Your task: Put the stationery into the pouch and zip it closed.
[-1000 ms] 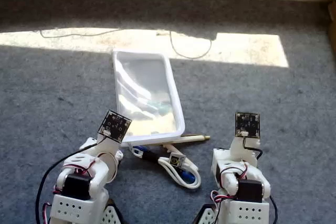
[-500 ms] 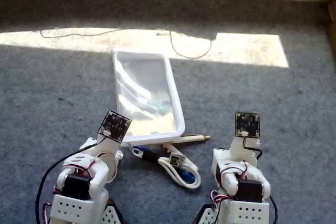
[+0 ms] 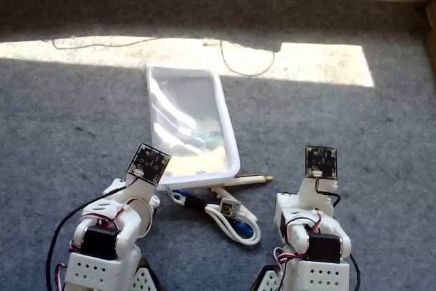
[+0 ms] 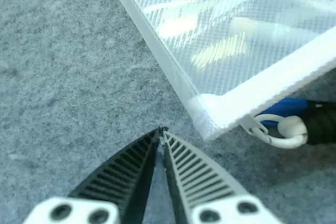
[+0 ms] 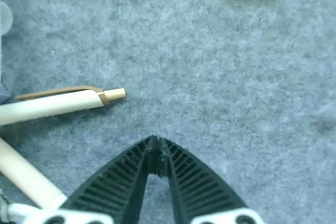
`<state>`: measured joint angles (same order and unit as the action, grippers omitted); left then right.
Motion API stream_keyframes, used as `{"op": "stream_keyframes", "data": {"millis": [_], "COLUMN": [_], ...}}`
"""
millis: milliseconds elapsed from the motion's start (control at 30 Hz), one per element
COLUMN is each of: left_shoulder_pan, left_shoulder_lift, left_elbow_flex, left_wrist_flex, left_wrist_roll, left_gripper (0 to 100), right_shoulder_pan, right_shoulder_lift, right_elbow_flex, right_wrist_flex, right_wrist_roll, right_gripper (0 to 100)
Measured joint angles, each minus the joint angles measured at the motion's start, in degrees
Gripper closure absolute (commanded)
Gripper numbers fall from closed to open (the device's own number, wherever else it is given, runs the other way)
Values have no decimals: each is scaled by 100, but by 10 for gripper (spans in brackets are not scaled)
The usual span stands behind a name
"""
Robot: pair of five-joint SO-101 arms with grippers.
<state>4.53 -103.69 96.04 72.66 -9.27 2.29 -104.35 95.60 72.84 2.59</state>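
Grey carpet (image 3: 354,134) is carrying everything. Toward its near edge, I'm seeing the left gripper (image 4: 161,132) pinching shut on nothing just beside a pouch (image 3: 191,124) corner. The right gripper (image 5: 157,150) is likewise closing on nothing near the pen (image 5: 58,103). The pouch is lying mid-carpet, reaching toward the far edge.

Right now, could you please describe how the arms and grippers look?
The left arm and right arm are white with black motors, red and black wires and black camera boards. The left gripper and right gripper have black, ribbed, tapering fingers.
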Motion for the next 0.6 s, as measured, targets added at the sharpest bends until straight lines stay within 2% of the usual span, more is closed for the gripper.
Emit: {"op": "stream_keyframes", "data": {"millis": [600], "left_shoulder_pan": [0], "left_shoulder_lift": [0], "left_elbow_flex": [0], "left_wrist_flex": [0], "left_wrist_roll": [0], "left_gripper": [994], "right_shoulder_pan": [-141], "right_shoulder_lift": [0], "right_elbow_flex": [0], "right_wrist_flex": [0], "right_wrist_roll": [0], "right_gripper": [990]}}
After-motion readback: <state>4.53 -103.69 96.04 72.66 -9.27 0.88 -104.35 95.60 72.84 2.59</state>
